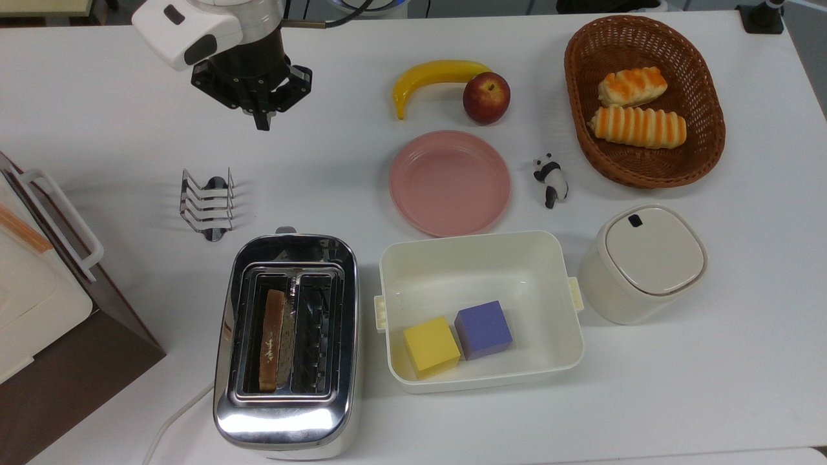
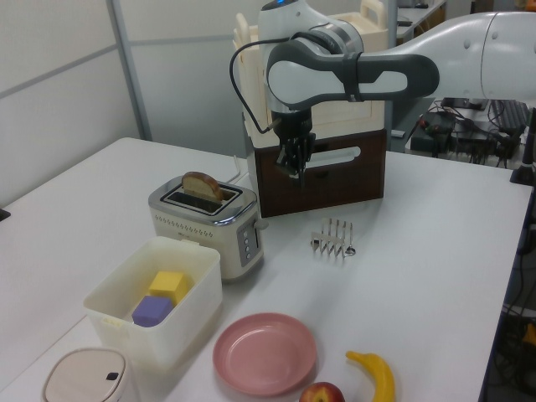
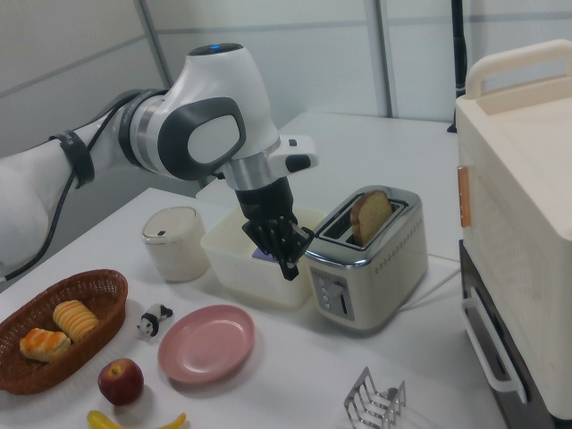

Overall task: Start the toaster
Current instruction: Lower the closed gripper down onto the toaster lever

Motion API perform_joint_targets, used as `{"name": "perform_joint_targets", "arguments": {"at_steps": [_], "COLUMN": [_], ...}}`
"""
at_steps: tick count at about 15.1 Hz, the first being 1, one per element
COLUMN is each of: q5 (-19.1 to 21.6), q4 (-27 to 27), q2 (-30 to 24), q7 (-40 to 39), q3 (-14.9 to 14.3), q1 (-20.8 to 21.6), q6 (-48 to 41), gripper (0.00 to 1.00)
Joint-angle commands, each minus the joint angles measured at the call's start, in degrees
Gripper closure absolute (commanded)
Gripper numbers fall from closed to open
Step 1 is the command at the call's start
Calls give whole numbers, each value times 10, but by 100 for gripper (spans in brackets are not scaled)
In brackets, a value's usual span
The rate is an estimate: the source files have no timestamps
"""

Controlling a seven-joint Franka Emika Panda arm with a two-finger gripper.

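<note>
The appliance (image 1: 39, 303) is cut off at the top view's left edge; the toaster's (image 1: 285, 342) cord (image 1: 171, 420) leaves the bottom edge.

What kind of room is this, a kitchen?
Probably a lab mocked up as a kitchen: a robot arm over a white table with a toaster, by cluttered equipment desks.

We see the claw (image 2: 296, 167) hanging above the white desk (image 2: 419, 251), fingers drawn together, empty — in front of a brown-and-cream appliance (image 2: 322, 167). Below and toward the left view's left stands the toaster (image 2: 208, 226), a bread slice (image 2: 202, 185) upright in one slot. A wire toast rack (image 2: 333, 237) sits just beside it — apart, untouched.
</note>
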Motion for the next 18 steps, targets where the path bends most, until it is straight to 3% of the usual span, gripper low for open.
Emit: {"name": "perform_joint_targets", "arguments": {"at_steps": [1,6,18], "q5": [4,15,16], "q4": [-12,-15,-17], "q2": [2,14,63], "q7": [-8,-6,-12], "q3": [-1,0,-3], "q1": [3,2,-7], "q6": [-3,69,129], "gripper": [100,100,100]}}
